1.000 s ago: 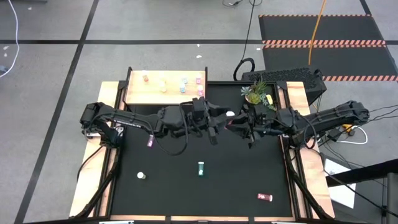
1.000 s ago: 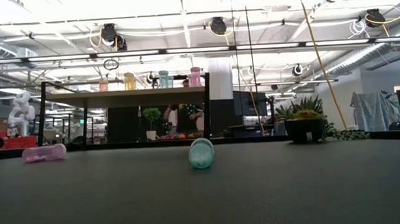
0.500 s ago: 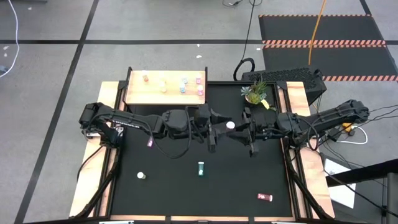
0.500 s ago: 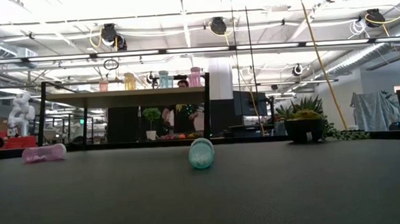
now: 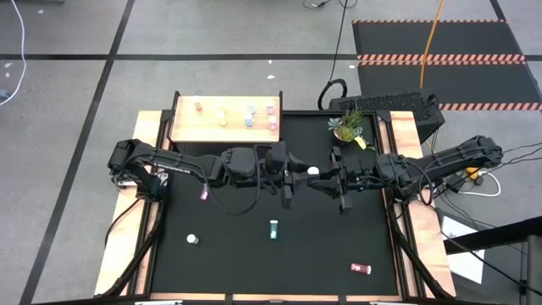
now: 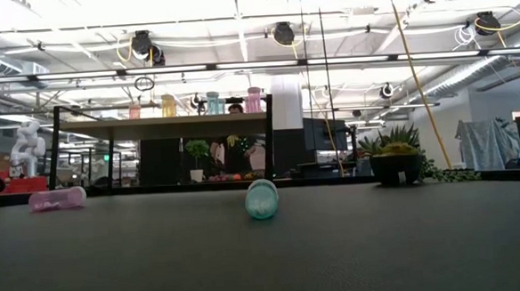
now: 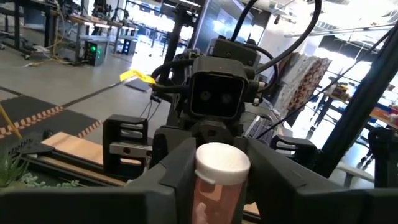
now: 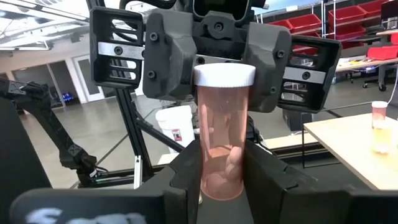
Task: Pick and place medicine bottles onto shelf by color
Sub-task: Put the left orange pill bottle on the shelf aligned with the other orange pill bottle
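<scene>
i'm mid-handover. the two arms meet nose to nose over the middle of the table, and the pinkish-red bottle stands upright between them, white cap up, clear of the table surface. the right gripper is clamped on its lower body; in the right wrist view the two fingers press against both sides. the left gripper is right at the bottle too, fingers flanking it, but i cannot tell whether they have bitten yet or only bracket it.

my read is that the bottle is passing from right to left, since the shelf sits on the left arm's side at the far edge. it already carries a row of bottles. next i need the left to hold firmly before the right lets go, then carry the bottle to the end of the row where its own colour stands. letting go too soon would drop it.

a second ago the left gripper was up by the shelf's near corner and the right held the bottle closer to the plant; now both have shifted slightly toward the front. the teal bottle and the pink bottle lying nearer the front have not moved.
</scene>
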### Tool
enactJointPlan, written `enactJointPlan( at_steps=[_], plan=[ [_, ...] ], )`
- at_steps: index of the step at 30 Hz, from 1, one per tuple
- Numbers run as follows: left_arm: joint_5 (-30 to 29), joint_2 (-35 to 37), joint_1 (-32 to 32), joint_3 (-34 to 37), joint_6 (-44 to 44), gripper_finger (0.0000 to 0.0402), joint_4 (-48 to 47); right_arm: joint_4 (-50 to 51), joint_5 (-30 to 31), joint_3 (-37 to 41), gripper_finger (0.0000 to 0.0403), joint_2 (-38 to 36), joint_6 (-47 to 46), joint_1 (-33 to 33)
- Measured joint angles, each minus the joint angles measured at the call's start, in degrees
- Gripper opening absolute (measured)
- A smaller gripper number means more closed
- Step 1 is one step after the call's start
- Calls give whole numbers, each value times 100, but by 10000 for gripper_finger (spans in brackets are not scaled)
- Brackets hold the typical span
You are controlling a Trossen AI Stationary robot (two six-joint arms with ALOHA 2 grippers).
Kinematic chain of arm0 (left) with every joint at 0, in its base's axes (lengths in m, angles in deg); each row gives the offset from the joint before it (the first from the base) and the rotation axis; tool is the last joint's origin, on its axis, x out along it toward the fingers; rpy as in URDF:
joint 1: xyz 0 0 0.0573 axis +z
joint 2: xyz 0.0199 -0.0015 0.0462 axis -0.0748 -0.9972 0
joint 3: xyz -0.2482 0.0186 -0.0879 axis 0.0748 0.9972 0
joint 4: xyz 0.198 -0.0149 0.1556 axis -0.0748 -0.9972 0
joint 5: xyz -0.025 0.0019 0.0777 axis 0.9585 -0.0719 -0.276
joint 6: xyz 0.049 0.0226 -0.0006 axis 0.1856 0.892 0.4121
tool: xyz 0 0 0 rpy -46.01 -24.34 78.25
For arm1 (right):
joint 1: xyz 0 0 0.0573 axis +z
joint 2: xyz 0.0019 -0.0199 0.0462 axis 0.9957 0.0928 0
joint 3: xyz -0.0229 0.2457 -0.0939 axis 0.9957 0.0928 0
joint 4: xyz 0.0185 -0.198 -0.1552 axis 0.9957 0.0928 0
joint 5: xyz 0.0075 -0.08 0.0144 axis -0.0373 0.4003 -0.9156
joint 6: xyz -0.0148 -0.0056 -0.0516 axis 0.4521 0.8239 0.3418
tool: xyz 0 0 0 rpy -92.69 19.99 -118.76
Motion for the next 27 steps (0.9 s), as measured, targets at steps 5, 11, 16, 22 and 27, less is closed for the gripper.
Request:
enactJointPlan(
  at_steps=[5, 11, 16, 22, 27],
  plan=[
    [2, 0, 4, 0, 7, 111, 0, -13, 0, 0, 90, 0, 11, 0],
    [-278, 0, 15, 0, 64, 125, 2, 17, 297, 0, 117, 0, -91, 2],
    [-896, 236, 31, 0, 627, 115, -108, 68, 999, 0, 157, -76, -114, -2],
    [-1729, 736, 63, -2, 1170, 122, -405, 527, 1362, 0, 200, -491, -263, 1],
    [-3081, 1214, 43, -4, 1542, 120, -1063, 1271, 1357, -2, 222, -993, -492, 0]
  ],
)
